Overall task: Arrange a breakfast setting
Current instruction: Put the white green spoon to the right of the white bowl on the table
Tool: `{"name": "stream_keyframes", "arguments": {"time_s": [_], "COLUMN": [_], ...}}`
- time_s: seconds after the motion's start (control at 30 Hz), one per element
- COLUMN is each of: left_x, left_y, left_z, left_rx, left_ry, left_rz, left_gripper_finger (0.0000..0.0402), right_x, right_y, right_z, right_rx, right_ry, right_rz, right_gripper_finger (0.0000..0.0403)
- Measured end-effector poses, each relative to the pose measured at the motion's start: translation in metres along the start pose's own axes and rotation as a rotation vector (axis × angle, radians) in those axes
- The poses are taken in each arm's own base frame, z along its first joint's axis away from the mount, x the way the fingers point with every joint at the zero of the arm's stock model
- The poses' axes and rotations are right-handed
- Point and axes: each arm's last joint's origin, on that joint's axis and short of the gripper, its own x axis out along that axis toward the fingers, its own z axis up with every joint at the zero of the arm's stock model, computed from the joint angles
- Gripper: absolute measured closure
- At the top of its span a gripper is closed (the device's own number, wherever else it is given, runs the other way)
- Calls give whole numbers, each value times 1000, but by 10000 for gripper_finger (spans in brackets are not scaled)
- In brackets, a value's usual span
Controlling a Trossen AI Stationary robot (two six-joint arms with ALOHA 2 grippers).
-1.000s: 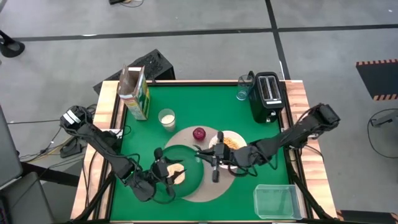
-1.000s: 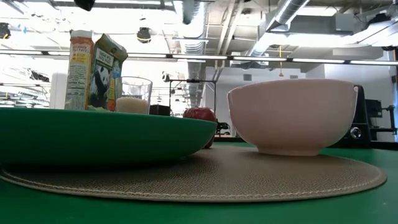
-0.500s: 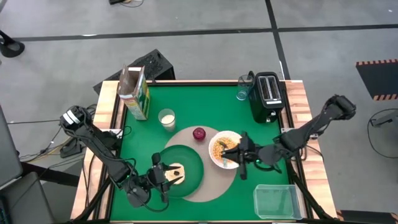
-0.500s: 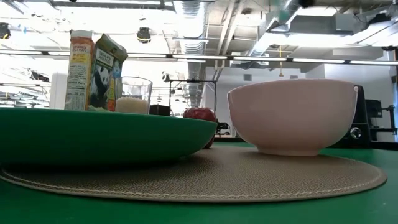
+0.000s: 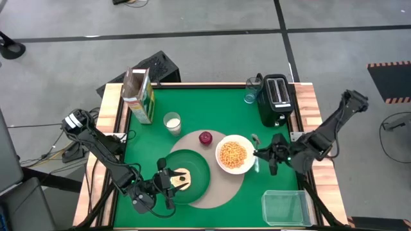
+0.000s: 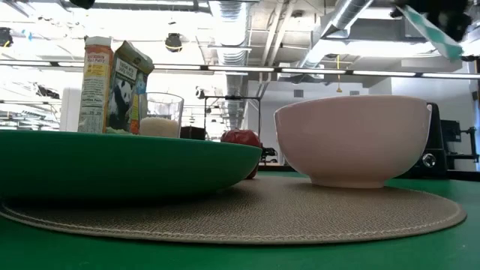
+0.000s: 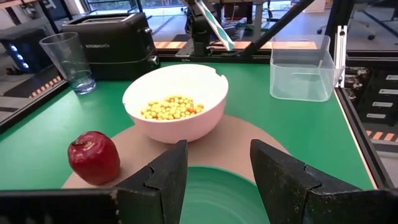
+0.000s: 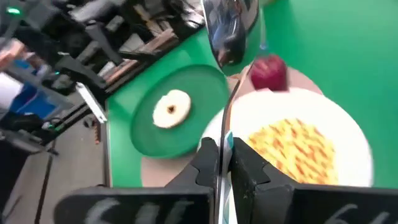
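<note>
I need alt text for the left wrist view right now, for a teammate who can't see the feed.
A white bowl of yellow cereal sits on a round beige placemat, a red apple beside it, seen past the open left claw above a dark green plate. Behind stand a black toaster, an empty glass and a clear tub.

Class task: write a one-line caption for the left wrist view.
Cereal-filled white bowl and red apple on the placemat, toaster behind.

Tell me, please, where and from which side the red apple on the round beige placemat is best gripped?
Grip the red apple across its round middle, coming straight down from above. It sits upright with its stem up, and the white bowl and dark green plate are close beside it on the round beige placemat, so a sideways approach looks cramped.
</note>
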Motion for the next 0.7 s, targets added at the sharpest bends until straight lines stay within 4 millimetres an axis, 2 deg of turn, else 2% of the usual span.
{"name": "stream_keyframes", "arguments": {"time_s": [0.23, 0.5, 0.7], "left_x": [0, 5, 9], "left_y": [0, 2, 5], "left_z": [0, 1, 2], "left_rx": [-2, -13, -18], "left_ry": [0, 12, 25], "left_rz": [0, -7, -15], "left_gripper_finger": [239, 239, 239], "right_x": [-10, -4, 0], "right_y": [-29, -53, -67], "right_z": [-26, -55, -70], "right_rx": [170, 389, 479], "right_ry": [29, 71, 118], "right_rz": [-75, -148, -192], "right_gripper_finger": [370, 370, 370]}}
